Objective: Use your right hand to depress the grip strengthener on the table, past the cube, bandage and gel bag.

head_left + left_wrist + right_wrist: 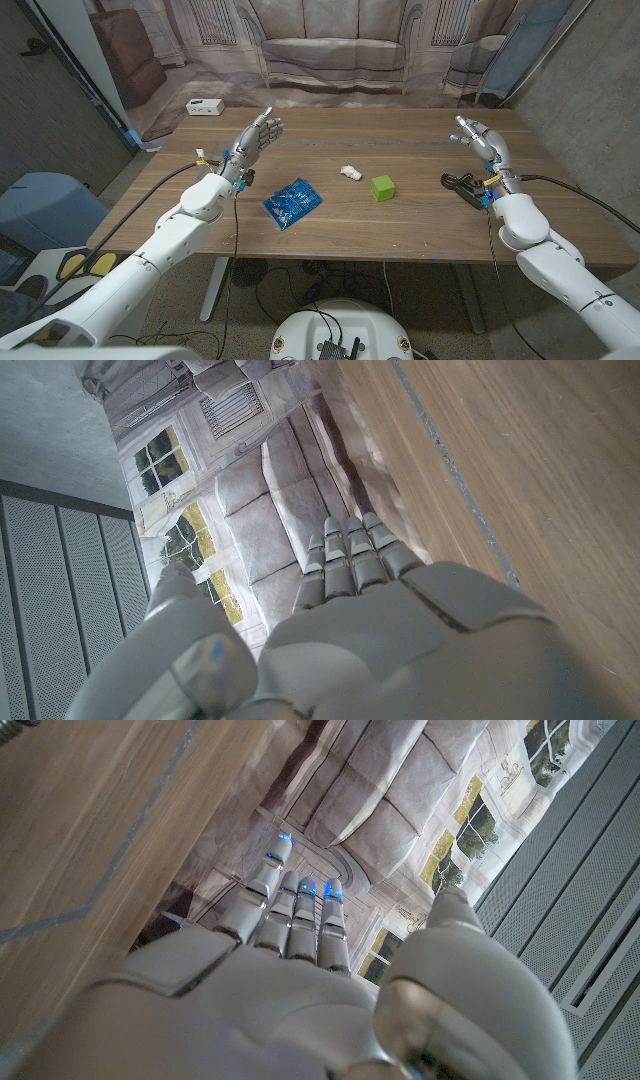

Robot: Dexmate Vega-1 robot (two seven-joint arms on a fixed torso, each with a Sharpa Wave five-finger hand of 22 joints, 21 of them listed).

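**Both hands raised, strengthener waiting below the right one**

On the wooden desk [420,225], smooth and straight-grained, we see our things spread between two lifted hands. The left hand [252,140] stands with its fingers [350,555] straight and together, holding nothing; we judge it is parked clear of the work. The right hand [484,143] likewise rises empty, fingers [295,905] extended and narrow. Inward of the right fingers, toward the left hand, lie the green cube [382,187], then the small white bandage [349,172], then the blue gel bag, crinkled and flat. The black grip strengthener [462,185], angular and hard-looking, sits just below the right fingers, near the wrist, so pressing looks a short reach.
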